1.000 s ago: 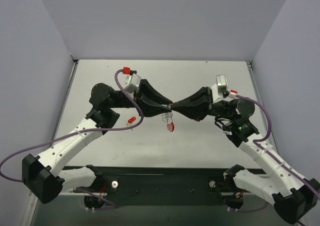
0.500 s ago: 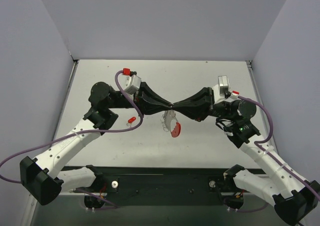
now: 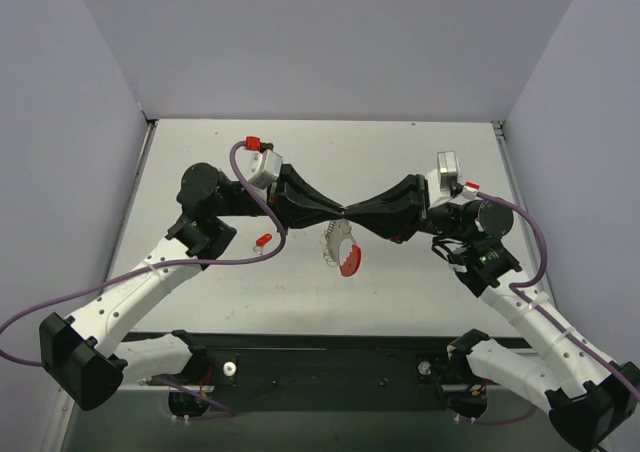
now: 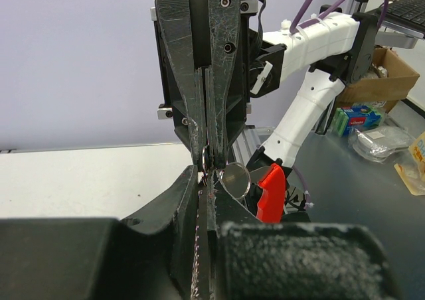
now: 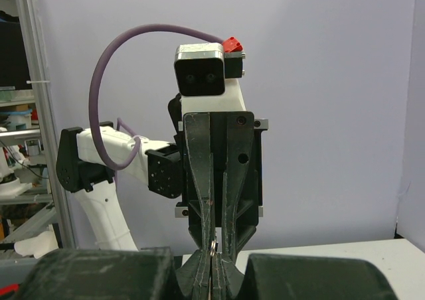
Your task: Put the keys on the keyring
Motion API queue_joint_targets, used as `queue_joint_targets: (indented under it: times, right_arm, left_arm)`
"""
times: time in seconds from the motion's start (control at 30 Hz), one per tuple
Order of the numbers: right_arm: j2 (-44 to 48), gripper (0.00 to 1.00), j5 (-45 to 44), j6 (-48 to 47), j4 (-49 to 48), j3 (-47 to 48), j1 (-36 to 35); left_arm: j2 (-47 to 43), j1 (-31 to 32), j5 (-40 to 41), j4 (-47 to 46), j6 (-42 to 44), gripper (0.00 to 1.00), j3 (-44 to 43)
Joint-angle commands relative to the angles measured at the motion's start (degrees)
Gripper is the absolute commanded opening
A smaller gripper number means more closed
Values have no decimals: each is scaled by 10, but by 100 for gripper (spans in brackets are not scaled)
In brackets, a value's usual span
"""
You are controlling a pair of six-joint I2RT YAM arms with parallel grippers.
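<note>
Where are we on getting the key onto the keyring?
Done: the keyring is picked up, pinched where the left gripper and right gripper meet tip to tip. In hand: its red band dangles below them. Left: the key lies on the table by the left arm, unheld, not yet threaded on.

I have the left arm and right arm reaching in from the near edge, elbows out wide. The left gripper and right gripper meet tip to tip above mid-table. Right jaws are pinched tight. Left jaws are narrowed to a thin slit.
</note>
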State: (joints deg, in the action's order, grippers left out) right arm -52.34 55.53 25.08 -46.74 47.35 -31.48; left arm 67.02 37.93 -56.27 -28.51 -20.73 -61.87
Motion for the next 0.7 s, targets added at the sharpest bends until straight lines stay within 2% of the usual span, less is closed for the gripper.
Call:
queue_joint_targets:
  times: [0.0,0.1,0.13,0.17,0.23,0.27,0.37,0.53,0.67]
  right_arm:
    - [8,0,22,-20,-58,8,-1]
    - [14,1,18,-37,-33,8,-1]
    - [16,4,13,-42,-20,8,-1]
    - [23,17,9,-56,-11,8,-1]
    - [33,37,-3,-71,27,9,0]
    - [45,50,-18,-91,41,10,-1]
    - [69,62,-45,-130,101,16,0]
    - [100,71,-88,-185,189,29,1]
    - [108,74,-122,-215,227,34,4]
  left_arm:
    - [-2,-1,13,0,-2,0,-26]
    - [-5,-2,25,17,7,0,-29]
    - [-4,-2,27,30,16,0,-31]
    - [-5,-2,31,40,22,0,-31]
    - [-8,-1,48,64,46,0,-36]
    - [-10,-2,54,88,56,0,-37]
    - [-22,-1,99,130,93,0,-34]
    - [-44,6,143,166,142,0,-12]
    - [-80,23,186,158,186,0,24]
